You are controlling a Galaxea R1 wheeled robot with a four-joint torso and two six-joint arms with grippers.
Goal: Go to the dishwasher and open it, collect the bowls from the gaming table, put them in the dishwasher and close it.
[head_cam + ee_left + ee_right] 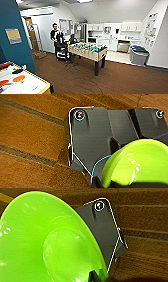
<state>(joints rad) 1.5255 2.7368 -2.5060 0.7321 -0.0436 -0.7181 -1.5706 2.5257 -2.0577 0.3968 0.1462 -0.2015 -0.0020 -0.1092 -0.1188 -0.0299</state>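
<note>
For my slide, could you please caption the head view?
Break room: table-football table, person behind it, dishwasher at the far counter.

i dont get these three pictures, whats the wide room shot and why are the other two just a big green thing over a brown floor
They come from one wheeled robot with two arms. The wide shot is from a camera high on its head, looking across a break room: a table-football table in the middle, a person standing behind it, white kitchen cabinets at the back with a steel dishwasher below the counter, and a grey bin to the right. A table with table-tennis paddles sits in the near corner.

The other two come from cameras on the wrists, pointing down at the brown floor. The dark plate is part of the robot. A lime-green bowl shows close to the left wrist camera, and a green bowl close to the right one. The fingers themselves are hard to make out, so whether one bowl or two, I cannot tell.
</note>
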